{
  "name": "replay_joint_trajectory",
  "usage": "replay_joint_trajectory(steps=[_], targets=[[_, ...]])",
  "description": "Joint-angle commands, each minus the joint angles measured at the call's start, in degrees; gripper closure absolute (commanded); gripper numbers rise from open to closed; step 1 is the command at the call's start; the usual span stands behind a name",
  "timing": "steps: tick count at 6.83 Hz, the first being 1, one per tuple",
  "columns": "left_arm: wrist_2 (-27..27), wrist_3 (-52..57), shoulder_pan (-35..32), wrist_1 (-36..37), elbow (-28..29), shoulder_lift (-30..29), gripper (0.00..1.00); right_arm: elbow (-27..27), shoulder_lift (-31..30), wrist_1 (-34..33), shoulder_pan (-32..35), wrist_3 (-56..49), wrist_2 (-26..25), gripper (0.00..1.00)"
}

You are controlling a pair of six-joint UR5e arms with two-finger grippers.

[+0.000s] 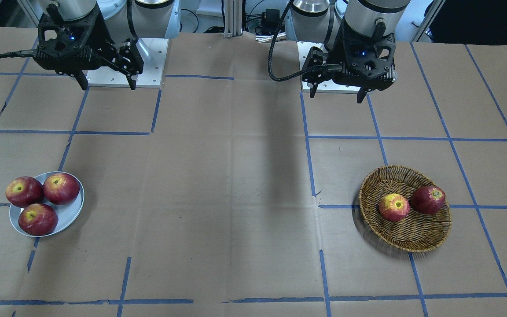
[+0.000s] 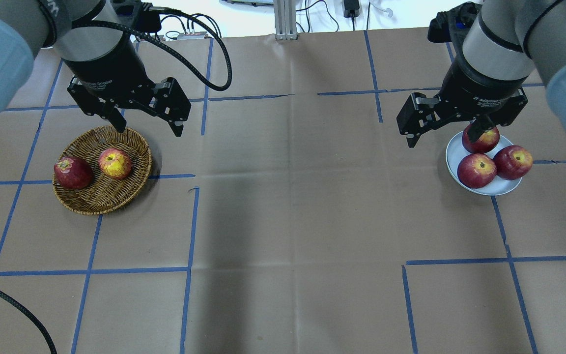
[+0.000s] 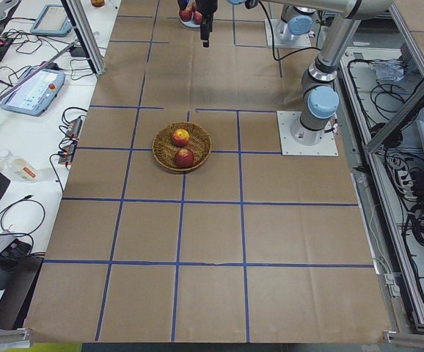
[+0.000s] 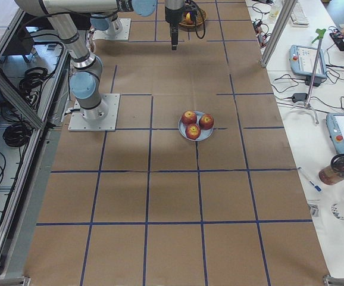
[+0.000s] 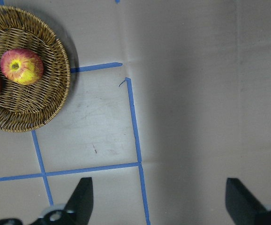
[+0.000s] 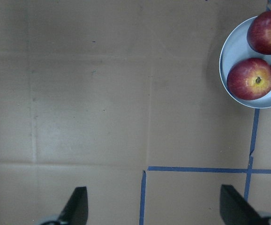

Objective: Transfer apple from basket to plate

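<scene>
The streaky orange-red apple [image 1: 394, 207] with a wide yellow stem patch lies in the brown wicker basket [image 1: 416, 235], beside a darker red apple [image 1: 428, 199]. It also shows in the overhead view [image 2: 115, 163] and the left wrist view [image 5: 21, 66]. The pale grey-blue plate [image 1: 69, 215] holds three dark red apples. My left gripper [image 2: 149, 125] is open and empty, held above the table just past the basket [image 2: 111, 199]. My right gripper [image 2: 447, 133] is open and empty, held high beside the plate [image 2: 452, 153].
Brown paper with blue tape lines covers the table [image 1: 236, 198]. The two arm bases [image 1: 128, 66] stand at the robot's edge. In the side views, tablets, cables and a bottle [image 4: 337, 168] lie off the table on the operators' side.
</scene>
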Motion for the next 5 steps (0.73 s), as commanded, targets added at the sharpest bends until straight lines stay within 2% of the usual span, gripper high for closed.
replay_joint_trajectory(steps=[1, 5], targets=[[0.0, 0.0, 0.1, 0.0, 0.0, -0.1, 0.01, 0.0, 0.0, 0.0, -0.1, 0.0, 0.0, 0.0], [0.4, 0.4, 0.3, 0.0, 0.1, -0.1, 0.01, 0.0, 0.0, 0.0, 0.0, -0.1, -0.1, 0.0]])
